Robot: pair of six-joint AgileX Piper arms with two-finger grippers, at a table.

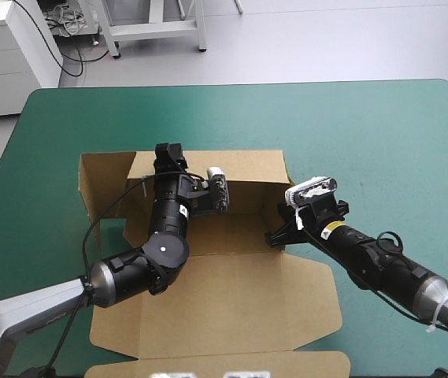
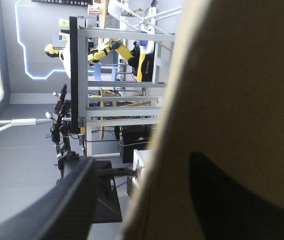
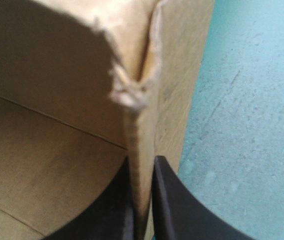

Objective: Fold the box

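Box wall, frayed at its corner, sits pinched between the right gripper's fingers; left gripper stands released astride the back wall, one finger only a dim shape against blurred board.

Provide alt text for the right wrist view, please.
The right gripper is shut on a raised wall of the brown box, near a frayed corner. The box's inside lies on one side of the wall, the teal-green cover on the other.
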